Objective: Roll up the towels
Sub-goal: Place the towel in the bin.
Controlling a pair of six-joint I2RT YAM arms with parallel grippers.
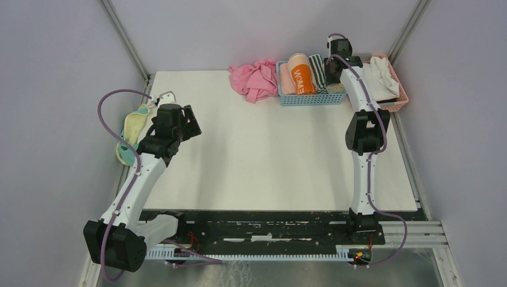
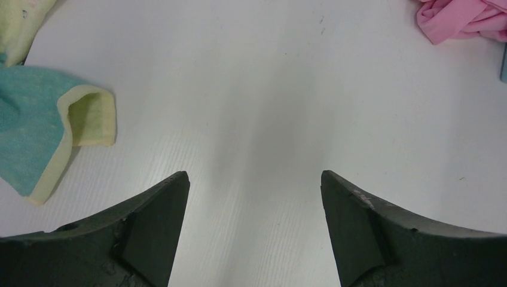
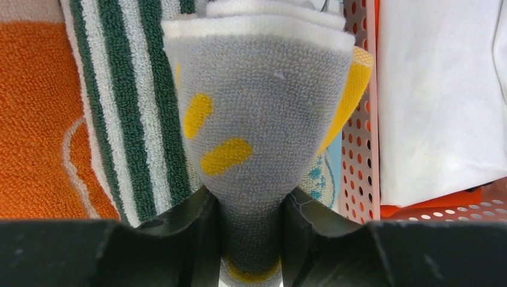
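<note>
The grey towel [image 3: 257,113] with yellow marks sat folded at the right end of the blue basket [image 1: 311,98] at the back of the counter [image 1: 269,155]. It lay between a green-striped towel [image 3: 149,119] and the wall of the pink basket [image 3: 359,149], its near end pinched between the fingers of the right tool [image 3: 251,206]. The pale yellow and teal towel [image 2: 36,119] lay crumpled at the counter's left edge, just beside the left tool [image 2: 254,176], which hung over bare counter with its jaws spread wide and nothing in them.
</note>
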